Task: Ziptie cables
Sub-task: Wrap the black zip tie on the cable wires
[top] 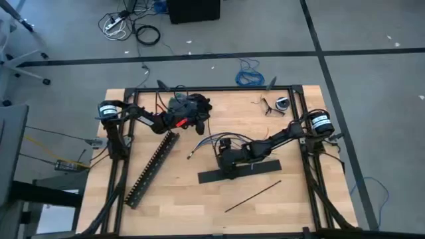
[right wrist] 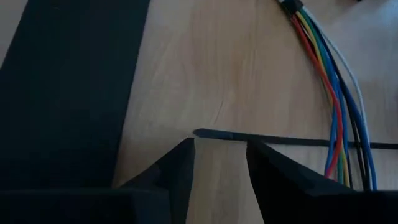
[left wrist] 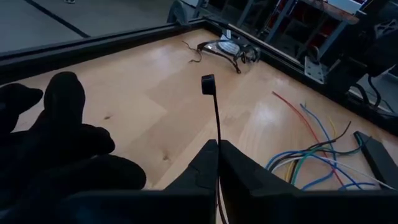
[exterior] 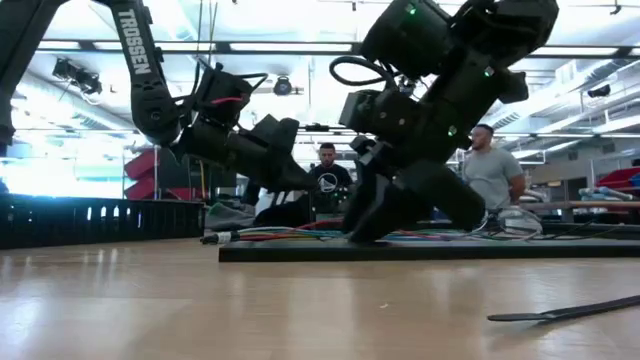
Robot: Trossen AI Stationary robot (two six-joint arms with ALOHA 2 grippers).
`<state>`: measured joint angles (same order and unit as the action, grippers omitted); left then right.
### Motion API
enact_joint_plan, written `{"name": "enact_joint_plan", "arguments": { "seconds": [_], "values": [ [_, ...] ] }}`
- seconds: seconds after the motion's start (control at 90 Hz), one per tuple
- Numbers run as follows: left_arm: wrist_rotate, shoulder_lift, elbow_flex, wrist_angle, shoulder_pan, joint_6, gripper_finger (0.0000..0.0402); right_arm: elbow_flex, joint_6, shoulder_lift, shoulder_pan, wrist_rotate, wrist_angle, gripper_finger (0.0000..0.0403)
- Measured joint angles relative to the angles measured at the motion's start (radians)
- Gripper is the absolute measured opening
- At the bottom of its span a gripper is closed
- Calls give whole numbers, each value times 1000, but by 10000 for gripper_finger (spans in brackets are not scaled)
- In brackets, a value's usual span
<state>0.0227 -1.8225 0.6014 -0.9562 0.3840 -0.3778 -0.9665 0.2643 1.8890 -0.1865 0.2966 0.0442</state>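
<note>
The cables (top: 214, 139), thin blue, green, red and white wires, lie on the table's middle. They also show in the left wrist view (left wrist: 311, 158) and the right wrist view (right wrist: 333, 93). My left gripper (left wrist: 217, 146) hovers at the far left (top: 197, 125), shut on a thin black ziptie (left wrist: 215, 115). My right gripper (right wrist: 221, 149) stands open, low over the table (top: 229, 159) beside the cables. The tail of the ziptie (right wrist: 280, 140) in my left gripper crosses the cables, and its end lies just beyond the right fingertips. Another ziptie (top: 252, 196) lies flat near the front edge. My left gripper pinches the ziptie's strip (left wrist: 217, 138) between its two shut fingers. The strip sticks straight out past the fingertips, along them, and its square head (left wrist: 208, 84) stands free above the table. The rest of the strip runs back between the fingers.
A wide flat black bar (top: 239, 174) lies just in front of the right gripper. A long slotted duct (top: 153, 166) lies aslant at the left. A black glove (left wrist: 56, 143) sits by the left gripper. A small dark object (top: 275, 104) lies at the far right. People stand beyond the table (exterior: 490, 165).
</note>
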Motion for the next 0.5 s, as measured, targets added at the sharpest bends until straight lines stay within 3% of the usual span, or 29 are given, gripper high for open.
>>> {"name": "enact_joint_plan", "arguments": {
  "seconds": [0.5],
  "values": [
    [0,0,0,3,0,1,0,-1,34,13,37,-28,78,148]
  ]
}}
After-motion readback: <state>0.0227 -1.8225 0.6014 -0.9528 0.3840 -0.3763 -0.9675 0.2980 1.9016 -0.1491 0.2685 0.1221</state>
